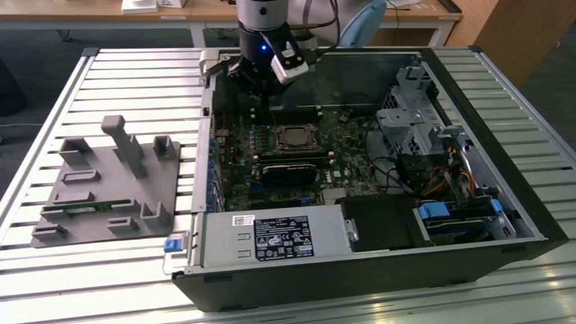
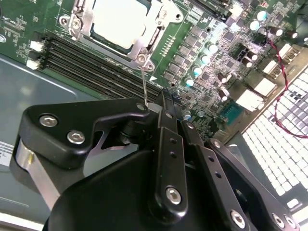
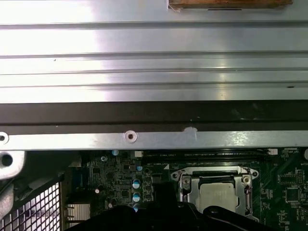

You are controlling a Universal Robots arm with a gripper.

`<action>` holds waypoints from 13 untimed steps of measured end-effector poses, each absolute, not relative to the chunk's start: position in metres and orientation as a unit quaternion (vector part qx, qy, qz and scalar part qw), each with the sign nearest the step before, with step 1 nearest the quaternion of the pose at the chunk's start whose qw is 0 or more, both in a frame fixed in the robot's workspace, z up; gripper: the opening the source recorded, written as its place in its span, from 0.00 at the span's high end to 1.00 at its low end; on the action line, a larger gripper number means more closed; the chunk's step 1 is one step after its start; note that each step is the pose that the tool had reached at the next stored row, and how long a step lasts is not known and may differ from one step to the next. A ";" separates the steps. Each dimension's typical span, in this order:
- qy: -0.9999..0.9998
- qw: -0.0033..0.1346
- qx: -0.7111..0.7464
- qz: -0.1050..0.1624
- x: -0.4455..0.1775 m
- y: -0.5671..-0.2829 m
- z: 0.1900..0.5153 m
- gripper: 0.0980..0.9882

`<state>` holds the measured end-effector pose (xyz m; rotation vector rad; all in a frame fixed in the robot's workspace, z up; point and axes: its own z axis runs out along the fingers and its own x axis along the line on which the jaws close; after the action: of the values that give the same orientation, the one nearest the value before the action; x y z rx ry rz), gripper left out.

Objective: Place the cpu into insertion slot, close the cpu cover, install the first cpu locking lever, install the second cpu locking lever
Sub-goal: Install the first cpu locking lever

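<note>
- The gripper (image 2: 150, 105) hangs over the far part of the open computer case (image 1: 360, 280), just beyond the insertion slot (image 1: 295, 137).
- Its jaws are drawn together just beside the tip of a thin wire locking lever (image 2: 143, 82), which rises from the slot's corner.
- The cpu (image 2: 118, 21) lies in the slot, with the cpu cover (image 2: 156, 26) down around it.
- A grey fixture (image 1: 99, 196) sits on the slatted tabletop (image 1: 54, 88) at the exterior view's left.

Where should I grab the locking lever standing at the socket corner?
Probably near its free top end, coming from above: the locking lever is a thin wire standing up from a corner of the cpu cover, with its foot hinged there.
</note>
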<state>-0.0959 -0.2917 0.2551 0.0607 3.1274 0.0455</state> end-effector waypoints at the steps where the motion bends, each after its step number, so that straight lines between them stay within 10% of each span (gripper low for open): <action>1: 1.000 0.007 0.019 0.015 -0.095 -0.292 0.255 0.98; 13: 1.000 0.007 0.019 0.014 -0.091 -0.292 0.255 0.98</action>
<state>-0.0914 -0.2917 0.2549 0.0606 3.1275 0.0453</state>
